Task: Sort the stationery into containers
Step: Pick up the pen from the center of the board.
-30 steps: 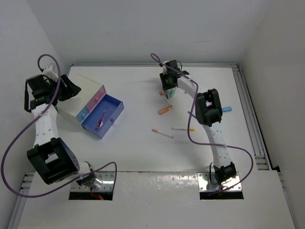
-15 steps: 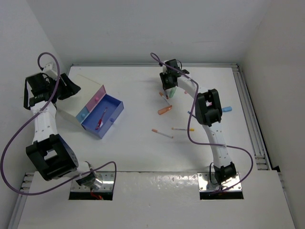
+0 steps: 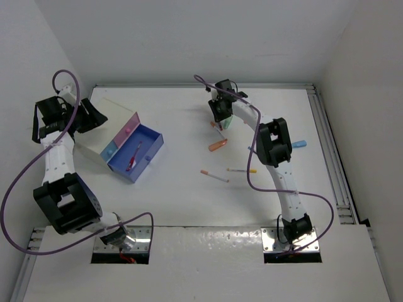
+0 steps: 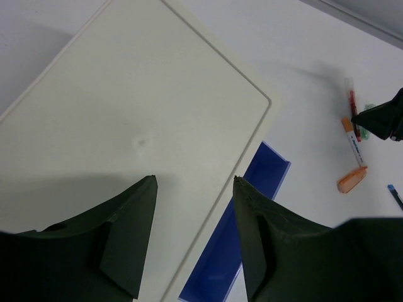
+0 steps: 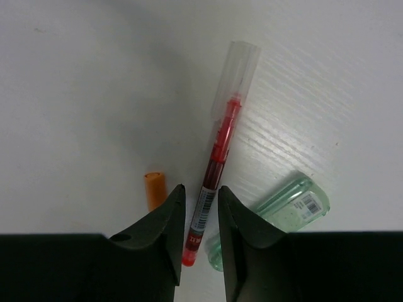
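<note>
A red pen [image 5: 217, 157] with a clear cap lies on the white table, and my right gripper [image 5: 200, 189] is lowered over it. Its jaws stand open, one close on each side of the barrel with thin gaps. A green piece [image 5: 289, 207] lies just to the right and an orange piece [image 5: 155, 189] just to the left. In the top view, that gripper [image 3: 220, 119] is at the far middle. My left gripper [image 4: 195, 182] hangs open and empty over the white box lid [image 4: 138, 113], beside the blue container [image 3: 140, 154]. The blue container holds a red pen [image 3: 133, 157]. The pink container [image 3: 126, 131] sits next to it.
An orange marker [image 3: 217, 146], an orange-tipped white pen [image 3: 214, 176], a yellow-tipped pen [image 3: 242, 170] and a light-blue piece [image 3: 299, 144] lie loose on the table. The right arm's links reach over that area. Walls enclose the table on three sides.
My right gripper's jaws have narrowed a little around the red pen, and its wrist has shifted slightly toward the left. The left arm has drifted slightly.
</note>
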Controlling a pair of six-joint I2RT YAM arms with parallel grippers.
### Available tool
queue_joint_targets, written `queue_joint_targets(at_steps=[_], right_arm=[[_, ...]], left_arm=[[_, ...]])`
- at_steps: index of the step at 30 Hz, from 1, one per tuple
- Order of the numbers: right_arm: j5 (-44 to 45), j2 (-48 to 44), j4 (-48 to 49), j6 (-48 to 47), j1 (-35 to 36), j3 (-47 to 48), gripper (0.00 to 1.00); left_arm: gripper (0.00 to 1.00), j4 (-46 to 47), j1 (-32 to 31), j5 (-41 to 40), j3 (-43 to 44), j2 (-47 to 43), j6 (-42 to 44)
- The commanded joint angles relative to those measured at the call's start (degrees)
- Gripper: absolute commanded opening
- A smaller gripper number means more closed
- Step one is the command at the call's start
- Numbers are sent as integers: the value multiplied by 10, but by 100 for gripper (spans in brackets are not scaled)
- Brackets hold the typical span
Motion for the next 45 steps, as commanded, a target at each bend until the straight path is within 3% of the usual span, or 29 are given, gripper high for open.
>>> queue_joint_targets(at_steps=[1, 9, 15, 34, 39, 45], right_arm=[[2, 1, -13, -21, 3, 17, 26], [4, 1, -26, -52, 2, 8, 20], [9, -8, -6, -61, 3, -8, 0], [-44, -115, 25, -33, 2, -37, 0], [-79, -163, 10, 9, 2, -64, 0], [-176, -234, -27, 58, -6, -107, 0]], left_arm=[[58, 2, -4, 2, 26, -2, 10], [58, 2, -5, 7, 27, 0, 11], [58, 1, -5, 8, 26, 2, 12], [58, 31, -16, 44, 54, -29, 4], [58, -4, -31, 130, 77, -46, 133], [60, -58, -123, 130, 87, -100, 283]])
